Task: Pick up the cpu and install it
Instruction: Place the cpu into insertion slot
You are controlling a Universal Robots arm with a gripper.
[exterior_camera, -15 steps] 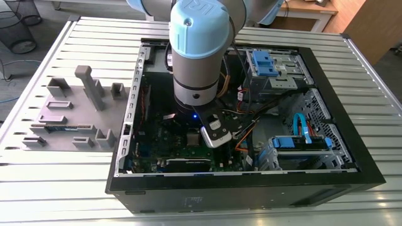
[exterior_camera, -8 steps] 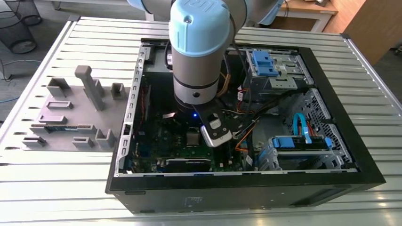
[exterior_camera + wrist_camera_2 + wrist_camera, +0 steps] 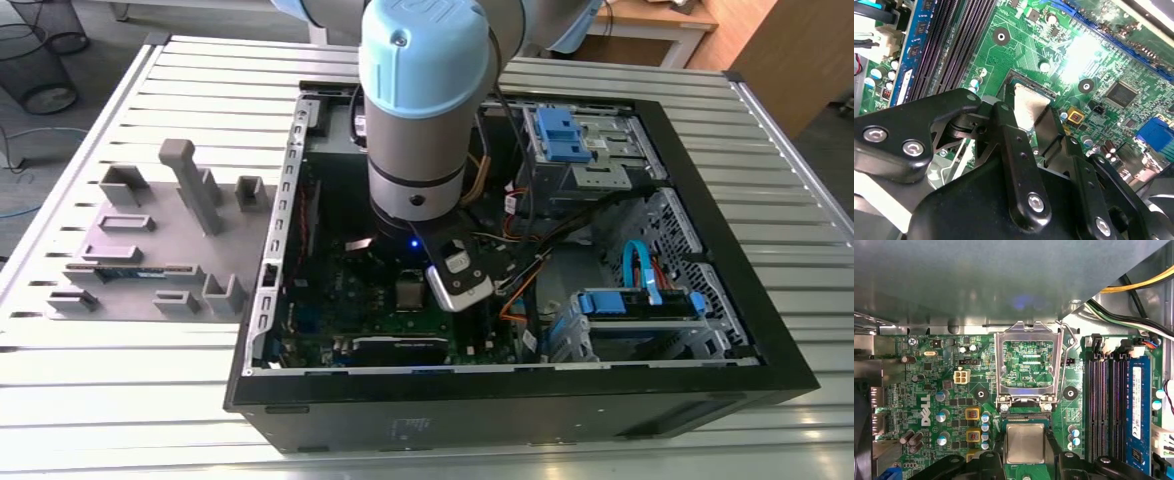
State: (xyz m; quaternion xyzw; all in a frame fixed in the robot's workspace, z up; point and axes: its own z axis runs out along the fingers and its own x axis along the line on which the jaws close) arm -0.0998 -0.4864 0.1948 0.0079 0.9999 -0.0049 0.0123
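Note:
The cpu (image 3: 1025,442), a small square chip with a silver top, lies level at the motherboard socket (image 3: 1026,416) inside the open computer case (image 3: 534,400). My gripper (image 3: 1025,452) is down in the case with a black finger (image 3: 999,455) against each side of the chip, shut on it. In the second wrist view the cpu (image 3: 1030,106) shows between the two fingertips, right at the socket's dark frame (image 3: 1026,80). In the exterior view the arm's wrist (image 3: 461,280) stands low over the green motherboard (image 3: 387,300).
The socket's metal load plate (image 3: 1026,365) is flipped up and open, its lever (image 3: 1071,347) beside it. Memory slots (image 3: 1104,405) and a blue memory stick (image 3: 1136,410) flank the socket. Cables (image 3: 1139,285) cross nearby. A grey parts fixture (image 3: 147,250) lies outside the case.

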